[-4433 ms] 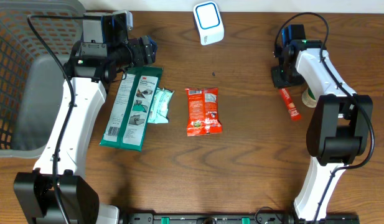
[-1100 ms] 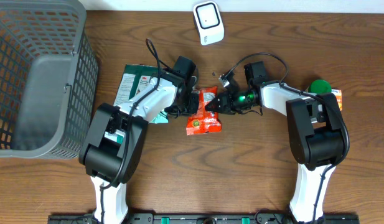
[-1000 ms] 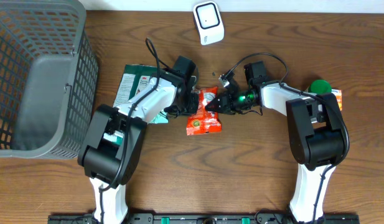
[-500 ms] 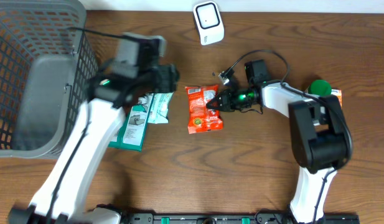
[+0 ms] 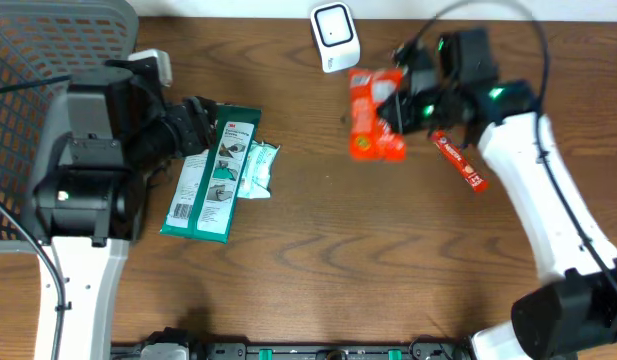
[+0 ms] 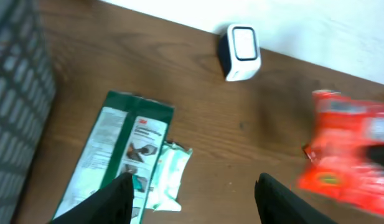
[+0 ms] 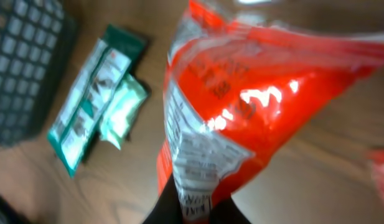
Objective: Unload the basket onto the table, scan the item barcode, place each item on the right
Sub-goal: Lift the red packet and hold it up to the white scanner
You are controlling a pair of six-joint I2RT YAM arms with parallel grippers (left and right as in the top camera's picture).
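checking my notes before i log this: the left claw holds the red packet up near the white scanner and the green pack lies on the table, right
Not the left: the right claw holds the red packet up near the white scanner, as the overhead view shows. The left claw stands open, empty. The green pack does lie on the table.

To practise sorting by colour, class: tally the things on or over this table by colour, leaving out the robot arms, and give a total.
Green: 3 (long dark green packet, small pale green packet, green-lidded tub)
Red: 2 (red pouch, red tube)
White: 1 (scanner)
Grey: 1 (basket)
Orange: 1 (box)
Total: 8
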